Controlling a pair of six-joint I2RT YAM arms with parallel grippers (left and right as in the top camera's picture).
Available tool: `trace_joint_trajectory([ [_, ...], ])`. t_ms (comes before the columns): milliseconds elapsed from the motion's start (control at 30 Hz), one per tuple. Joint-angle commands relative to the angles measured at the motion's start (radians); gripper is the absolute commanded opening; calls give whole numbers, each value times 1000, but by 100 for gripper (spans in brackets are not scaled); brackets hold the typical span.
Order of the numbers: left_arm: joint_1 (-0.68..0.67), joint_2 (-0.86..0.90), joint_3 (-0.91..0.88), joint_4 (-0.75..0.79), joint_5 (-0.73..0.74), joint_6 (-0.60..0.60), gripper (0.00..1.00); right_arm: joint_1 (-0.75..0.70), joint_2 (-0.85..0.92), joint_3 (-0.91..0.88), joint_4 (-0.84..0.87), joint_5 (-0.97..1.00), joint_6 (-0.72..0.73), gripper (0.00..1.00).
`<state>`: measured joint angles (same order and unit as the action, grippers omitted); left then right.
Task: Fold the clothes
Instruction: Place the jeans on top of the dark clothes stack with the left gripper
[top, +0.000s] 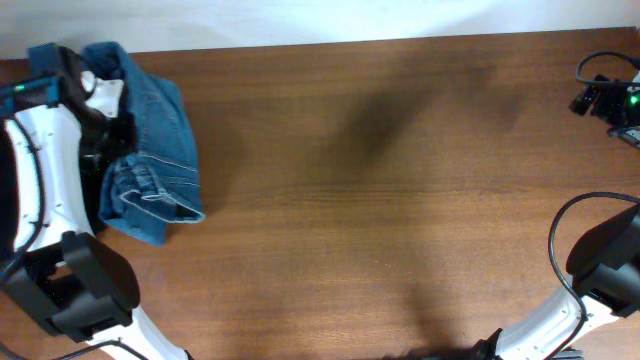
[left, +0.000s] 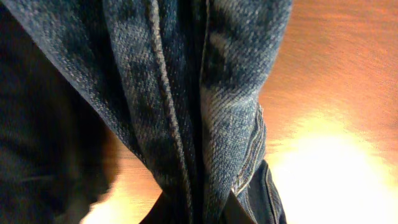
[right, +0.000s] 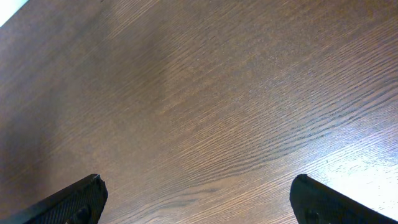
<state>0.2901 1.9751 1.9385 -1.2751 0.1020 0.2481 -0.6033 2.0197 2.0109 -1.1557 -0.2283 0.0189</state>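
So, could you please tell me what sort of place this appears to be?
Probably a robotics lab workbench, not a home: a left arm and right arm stand at a wood-grain table, a black cable loops beside the right arm, and jeans are bunched at the left arm.

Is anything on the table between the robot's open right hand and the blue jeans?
No, nothing visible. The right gripper hangs open over bare wood at the right side, the jeans hang from the left gripper at the far left edge, and only the brown table shows between them.
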Motion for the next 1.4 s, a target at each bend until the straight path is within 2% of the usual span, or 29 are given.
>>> trace_joint_trajectory([
  [0,38,-7,47,5,-79,44,0,1,-6,1,0,5,-3,99],
  [267,93,-7,48,33,-108,148,0,1,-6,1,0,5,-3,99],
  [567,190,-7,50,117,-158,151,0,1,-6,1,0,5,-3,99],
  [733,267,-7,60,151,-118,150,0,1,-6,1,0,5,-2,99],
  [967,407,-7,119,163,55,89,0,1,-6,1,0,5,-3,99],
  [1167,503,-3,127,175,52,90,0,1,-6,1,0,5,-3,99],
  [1367,518,41,127,210,52,90,0,1,-6,1,0,5,-3,98],
])
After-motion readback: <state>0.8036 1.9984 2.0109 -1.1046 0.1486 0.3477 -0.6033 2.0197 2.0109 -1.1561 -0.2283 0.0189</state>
